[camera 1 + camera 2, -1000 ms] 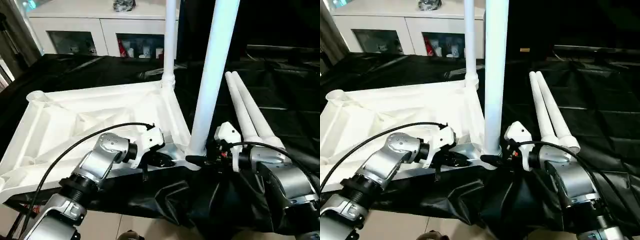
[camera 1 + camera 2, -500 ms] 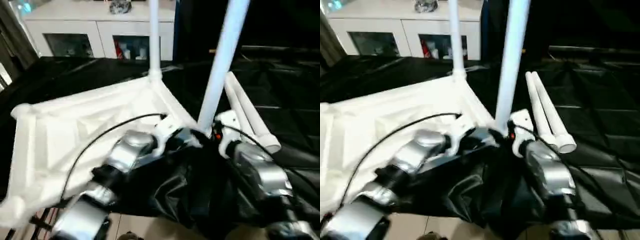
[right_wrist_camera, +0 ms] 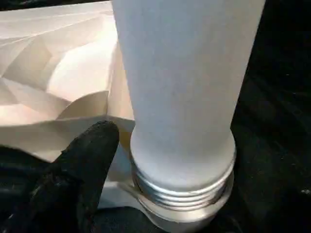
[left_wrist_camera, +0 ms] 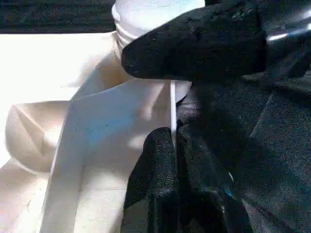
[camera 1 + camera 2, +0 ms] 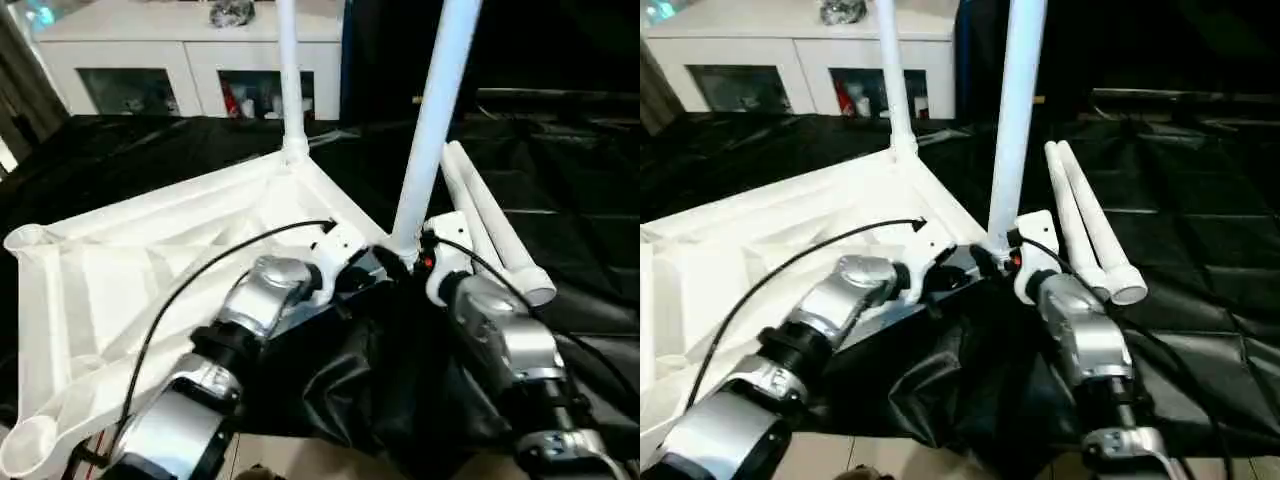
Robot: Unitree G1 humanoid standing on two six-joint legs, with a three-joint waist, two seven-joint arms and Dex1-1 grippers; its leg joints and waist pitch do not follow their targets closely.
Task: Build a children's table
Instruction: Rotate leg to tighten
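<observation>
1. Work table [image 5: 580, 190], draped in black cloth, fills most of the room in front of the robot. White cabinet [image 5: 190, 60] stands behind it.
2. Tabletop [image 5: 130, 260], white plastic, lies ribbed side up on the black cloth, toward the robot's left part of the work table. One near corner overhangs the table's front edge. Empty round sockets visible at two of its corners on the robot's left.
3. Near leg [image 5: 435, 120], a white tube, stands in the tabletop's corner socket closest to the grippers, leaning slightly. Its threaded end [image 3: 182, 187] sits in the socket collar; a few threads are exposed above the rim.
4. Far leg [image 5: 289, 75] stands upright in the tabletop's back corner socket.
5. Two loose legs [image 5: 490, 215] lie side by side, touching, on the cloth just to the robot's right of the near leg, apart from the tabletop.
6. Right gripper [image 3: 160, 213] is at the base of the near leg, jaws set wide. One black finger [image 3: 80, 170] sits beside the threaded end, against the tabletop's edge by the socket. Can't tell whether it is actually clamping the leg or just standing open around it.
7. Left gripper [image 4: 174, 138] is closed down tight, fingers nearly together, pinching the thin white rim of the tabletop right next to the near leg's socket. The other gripper's finger crosses just above it in the left wrist view.
</observation>
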